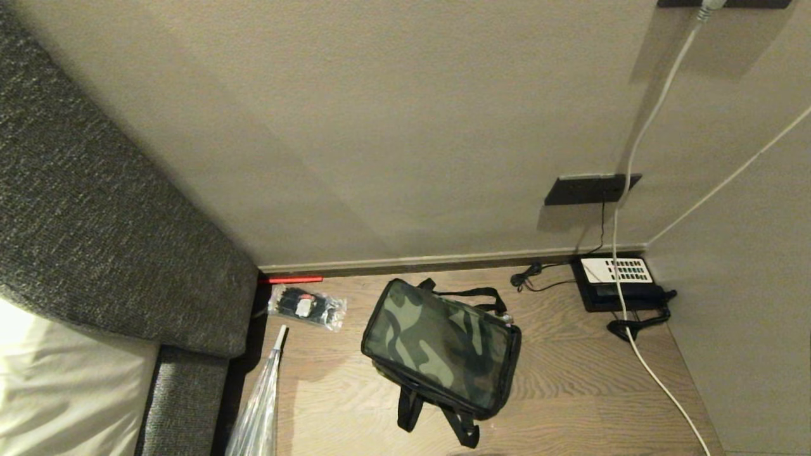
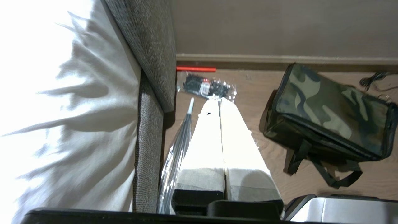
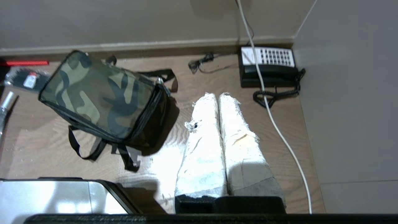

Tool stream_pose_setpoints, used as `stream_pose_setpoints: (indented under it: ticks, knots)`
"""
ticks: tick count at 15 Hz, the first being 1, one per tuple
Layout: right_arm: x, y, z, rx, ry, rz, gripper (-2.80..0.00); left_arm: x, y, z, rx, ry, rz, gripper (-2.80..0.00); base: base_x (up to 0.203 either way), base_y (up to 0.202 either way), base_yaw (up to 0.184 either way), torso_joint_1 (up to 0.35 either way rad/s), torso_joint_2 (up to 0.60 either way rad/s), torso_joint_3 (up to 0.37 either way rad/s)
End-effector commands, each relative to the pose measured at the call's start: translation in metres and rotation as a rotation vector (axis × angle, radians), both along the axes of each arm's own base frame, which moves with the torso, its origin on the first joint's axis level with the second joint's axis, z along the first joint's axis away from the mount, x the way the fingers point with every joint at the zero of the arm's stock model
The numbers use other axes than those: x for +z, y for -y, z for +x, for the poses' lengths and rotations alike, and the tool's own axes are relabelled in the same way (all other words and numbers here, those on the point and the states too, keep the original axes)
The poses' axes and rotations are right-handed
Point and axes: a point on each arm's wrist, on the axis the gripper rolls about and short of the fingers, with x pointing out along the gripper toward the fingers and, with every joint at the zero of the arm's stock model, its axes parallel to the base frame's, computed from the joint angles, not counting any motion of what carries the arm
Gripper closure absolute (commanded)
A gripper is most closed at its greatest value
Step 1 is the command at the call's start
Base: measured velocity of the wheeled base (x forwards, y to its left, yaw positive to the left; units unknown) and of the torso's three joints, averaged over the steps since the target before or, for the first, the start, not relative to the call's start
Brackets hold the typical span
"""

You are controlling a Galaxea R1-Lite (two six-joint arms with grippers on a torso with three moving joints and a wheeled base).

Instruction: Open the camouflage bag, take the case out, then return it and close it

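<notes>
With the camouflage bag [image 1: 441, 345] still zipped shut on the floor near the telephone [image 1: 618, 283], the left hand [image 2: 220, 102] and right hand [image 3: 217, 97] hang closed and empty; opening awaits an approach to the zipper.

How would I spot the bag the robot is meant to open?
Look at the wooden floor below the beige wall, between the grey sofa and the black telephone. The camouflage bag lies there, zipped shut: the only green-and-black patterned thing, boxy, with black straps.
</notes>
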Motion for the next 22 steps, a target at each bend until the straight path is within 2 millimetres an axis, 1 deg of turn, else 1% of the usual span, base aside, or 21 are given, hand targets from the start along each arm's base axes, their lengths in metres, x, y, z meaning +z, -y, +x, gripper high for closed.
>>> stream_pose_setpoints:
  ticks: [1,22]
  knots:
    - [0.0001,0.0000,0.0002,0.001,-0.002,0.000,0.00,-0.0004,0.0000,0.0001,0.001,-0.001,0.000,0.00,0.000,0.000,0.000,0.002,0.00,0.197]
    - [0.0001,0.0000,0.0002,0.001,-0.002,0.000,0.00,-0.0004,0.0000,0.0001,0.002,-0.001,-0.005,0.00,0.000,0.000,0.000,0.002,0.00,0.202]
